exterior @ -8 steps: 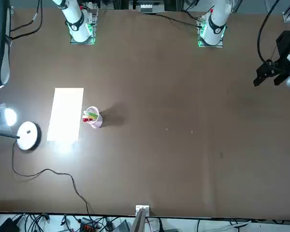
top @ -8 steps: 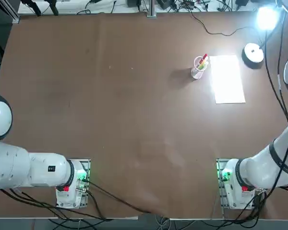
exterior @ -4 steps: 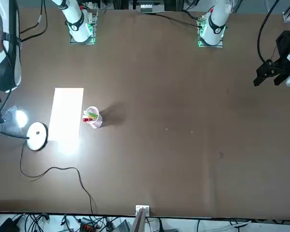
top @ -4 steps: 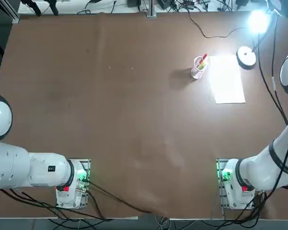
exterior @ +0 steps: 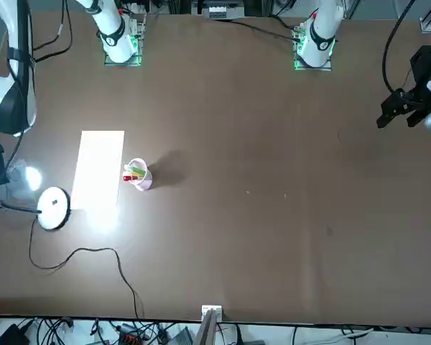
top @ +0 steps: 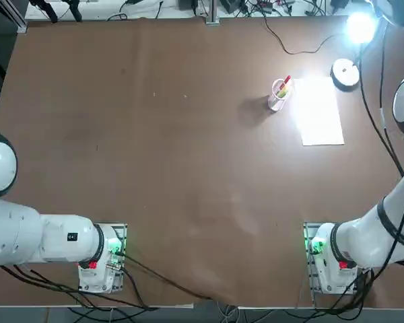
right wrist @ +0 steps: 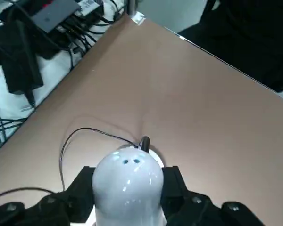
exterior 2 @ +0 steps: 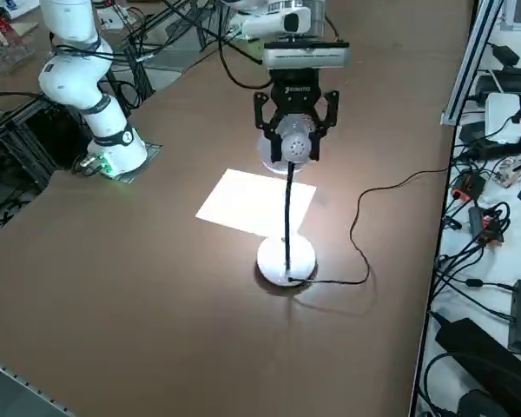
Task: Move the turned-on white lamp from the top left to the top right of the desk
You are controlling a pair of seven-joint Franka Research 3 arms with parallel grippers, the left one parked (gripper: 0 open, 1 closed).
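Right claw (exterior 2: 294, 130) grasping the lamp (exterior 2: 287, 248) head, its neck upright above the desk (exterior 2: 156, 261)

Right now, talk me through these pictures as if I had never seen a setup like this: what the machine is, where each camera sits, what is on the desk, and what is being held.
Two white robot arms stand side by side at a brown desk; only the right one works. One camera looks straight down, one faces the robot from across the desk, one watches from a raised spot at the robot's right, and one rides on the working wrist. On the desk lie a white paper sheet and a clear cup of pens. The right gripper is shut on the head of the lit white lamp, near the desk's far right corner. The lamp's black cord trails toward the desk's edge.
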